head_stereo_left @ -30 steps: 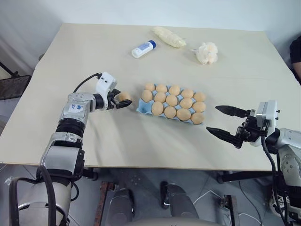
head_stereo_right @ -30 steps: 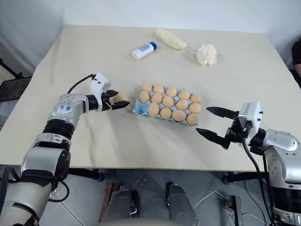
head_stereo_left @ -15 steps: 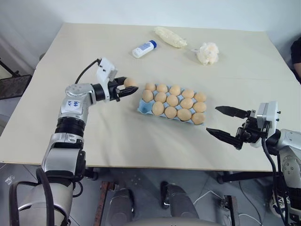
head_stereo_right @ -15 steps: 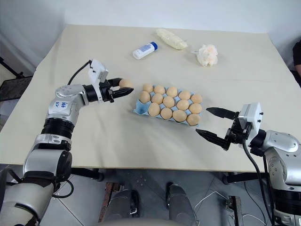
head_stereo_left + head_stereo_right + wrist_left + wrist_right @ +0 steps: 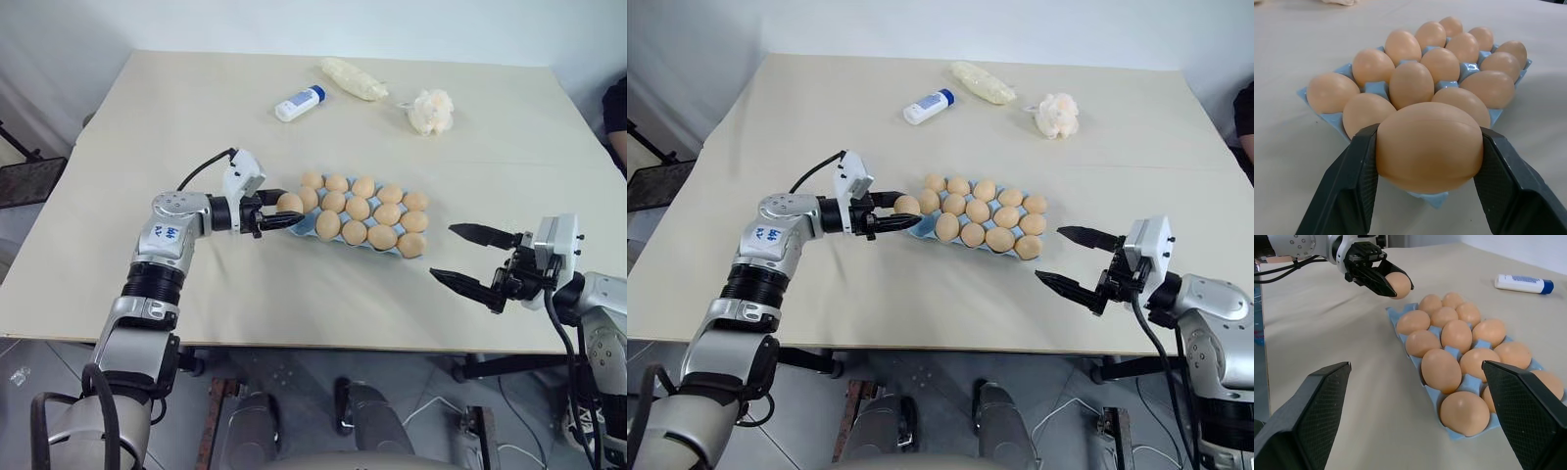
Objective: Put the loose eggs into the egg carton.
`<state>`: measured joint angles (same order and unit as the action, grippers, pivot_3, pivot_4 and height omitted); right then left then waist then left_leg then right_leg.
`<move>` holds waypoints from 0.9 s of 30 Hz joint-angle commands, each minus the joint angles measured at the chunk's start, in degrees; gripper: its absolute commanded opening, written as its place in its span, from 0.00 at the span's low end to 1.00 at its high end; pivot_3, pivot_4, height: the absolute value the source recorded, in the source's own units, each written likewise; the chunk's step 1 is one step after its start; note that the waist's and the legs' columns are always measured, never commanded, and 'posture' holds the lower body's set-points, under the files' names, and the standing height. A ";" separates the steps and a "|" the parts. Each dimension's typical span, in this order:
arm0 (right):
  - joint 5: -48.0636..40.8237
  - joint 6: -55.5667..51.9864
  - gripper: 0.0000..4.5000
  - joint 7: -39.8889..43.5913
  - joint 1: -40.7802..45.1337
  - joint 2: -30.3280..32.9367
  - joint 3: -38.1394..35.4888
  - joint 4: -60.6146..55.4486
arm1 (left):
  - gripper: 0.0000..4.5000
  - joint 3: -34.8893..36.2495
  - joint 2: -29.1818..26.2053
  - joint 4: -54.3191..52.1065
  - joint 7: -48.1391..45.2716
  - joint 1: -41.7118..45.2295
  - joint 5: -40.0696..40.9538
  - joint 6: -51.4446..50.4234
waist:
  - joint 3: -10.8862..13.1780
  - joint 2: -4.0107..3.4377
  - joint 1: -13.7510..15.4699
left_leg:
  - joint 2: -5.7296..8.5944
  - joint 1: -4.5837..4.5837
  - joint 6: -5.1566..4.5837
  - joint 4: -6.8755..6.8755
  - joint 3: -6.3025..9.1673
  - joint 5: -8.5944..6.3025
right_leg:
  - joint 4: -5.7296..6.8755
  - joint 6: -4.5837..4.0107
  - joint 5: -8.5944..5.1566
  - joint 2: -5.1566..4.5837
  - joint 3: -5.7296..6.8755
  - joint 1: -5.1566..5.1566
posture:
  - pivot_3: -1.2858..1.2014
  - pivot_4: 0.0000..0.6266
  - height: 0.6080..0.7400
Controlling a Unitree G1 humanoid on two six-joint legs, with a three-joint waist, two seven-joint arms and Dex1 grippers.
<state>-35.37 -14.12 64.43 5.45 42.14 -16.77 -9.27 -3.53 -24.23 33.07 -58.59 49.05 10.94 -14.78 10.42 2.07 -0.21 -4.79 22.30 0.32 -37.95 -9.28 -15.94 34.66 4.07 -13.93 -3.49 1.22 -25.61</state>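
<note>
Over table (image 5: 118, 147), left gripper (image 5: 281, 207) level, egg (image 5: 289, 203)-laden.

Left gripper (image 5: 281, 211) fingers clamped around an egg (image 5: 289, 203); right gripper (image 5: 467, 257) fingers wide apart.

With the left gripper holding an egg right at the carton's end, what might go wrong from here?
1. The light blue moulded egg carton has one empty cup at its near-left corner; the left gripper could knock the neighbouring eggs while lowering the tan-brown egg.
2. The two black fingers pinch only the egg's sides, so it may slip.
3. Pressing down might push the light carton across the beige table.
</note>
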 commanded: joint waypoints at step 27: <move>-1.46 -0.29 1.00 2.19 1.19 2.82 -2.43 -0.73 | 0.99 8.97 -5.60 -5.99 -2.72 -2.39 4.79 7.21 | -0.01 -0.13 -0.50 | -0.04 -0.02 0.01 0.04 -0.03 -0.04 | 0.00 0.00 -0.01 0.03 0.00 0.00 | 0.52 0.24 1.00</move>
<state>-35.62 -14.99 65.69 6.03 43.73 -17.16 -9.63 4.78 -29.03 29.47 -60.19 48.62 15.36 -8.85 10.41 1.94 -0.70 -4.82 22.26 0.32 -37.91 -9.34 -15.98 34.66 4.07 -13.94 -3.46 1.20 -25.61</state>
